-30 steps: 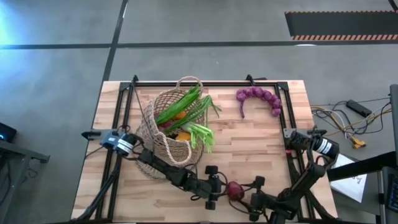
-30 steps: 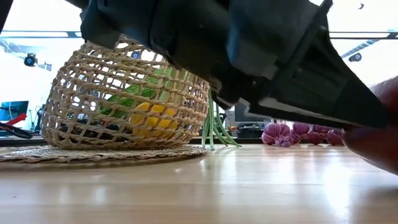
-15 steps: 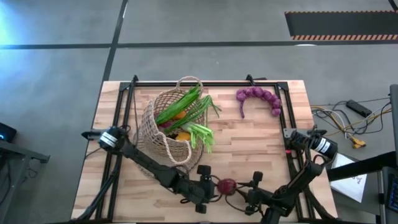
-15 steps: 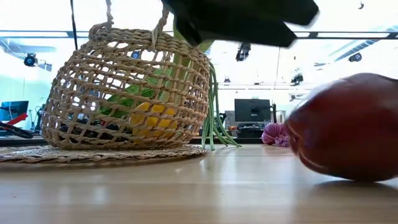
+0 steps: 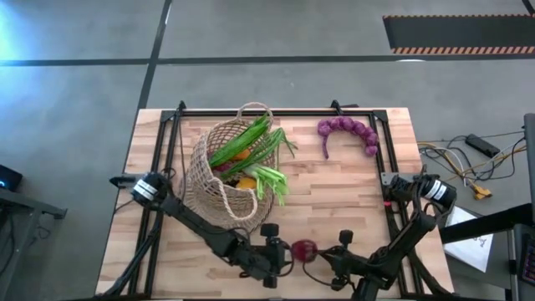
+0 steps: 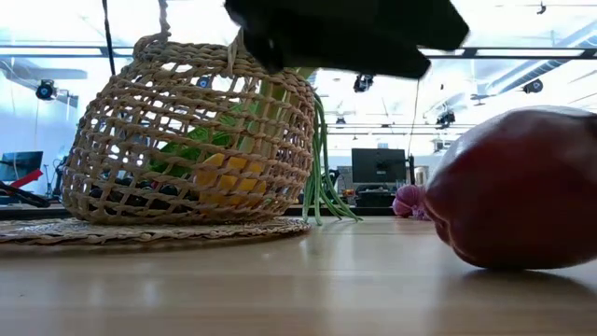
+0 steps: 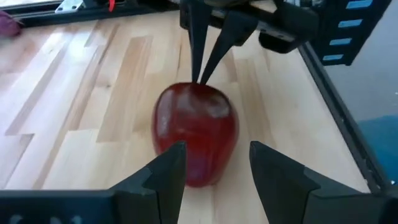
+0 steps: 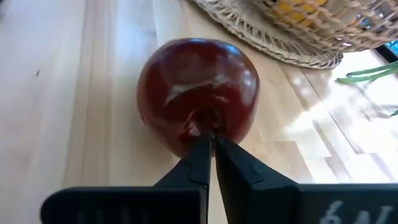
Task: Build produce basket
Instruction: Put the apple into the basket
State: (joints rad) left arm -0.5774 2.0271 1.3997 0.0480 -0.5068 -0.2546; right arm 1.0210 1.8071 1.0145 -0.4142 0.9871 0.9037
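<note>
Basket (image 5: 224, 180) holds leek (image 5: 239, 140), beans (image 5: 269, 180), peppers (image 5: 245, 181).

Glossy red apple (image 7: 195, 132); woven wicker basket (image 5: 224, 180); wood table (image 5: 334, 188).

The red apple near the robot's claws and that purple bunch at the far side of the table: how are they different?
The red apple is a single glossy dark-red fruit; the purple string of onions is a curved chain of small, paler purple bulbs. The red apple sits at the table's near edge between the open left gripper and the shut right gripper, whose tips touch it; the string lies alone near the far edge. Both are outside the basket, on the bare wood.
</note>
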